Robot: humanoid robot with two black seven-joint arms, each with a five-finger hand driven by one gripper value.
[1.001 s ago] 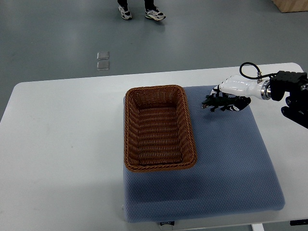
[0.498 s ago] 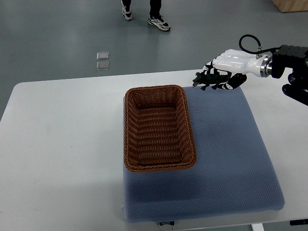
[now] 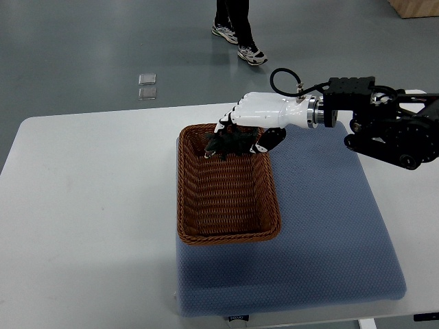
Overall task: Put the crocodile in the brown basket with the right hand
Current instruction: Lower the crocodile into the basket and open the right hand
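The brown wicker basket (image 3: pixel 228 226) stands on the left part of a blue mat (image 3: pixel 329 233). My right hand (image 3: pixel 247 130), white with a black forearm coming in from the right edge, hovers over the basket's far end. Its fingers are shut on the dark green toy crocodile (image 3: pixel 226 142), which hangs just above the basket's far inner wall. The left arm does not show.
The white table (image 3: pixel 89 219) spreads wide to the left of the basket. A person's legs and shoes (image 3: pixel 245 48) stand on the grey floor beyond the table's far edge. Two small plates (image 3: pixel 147 86) are set in the floor.
My right hand has carried the crocodile up off the mat's far right part and leftward, from beside the basket to over its far end. The person has stepped to the right.
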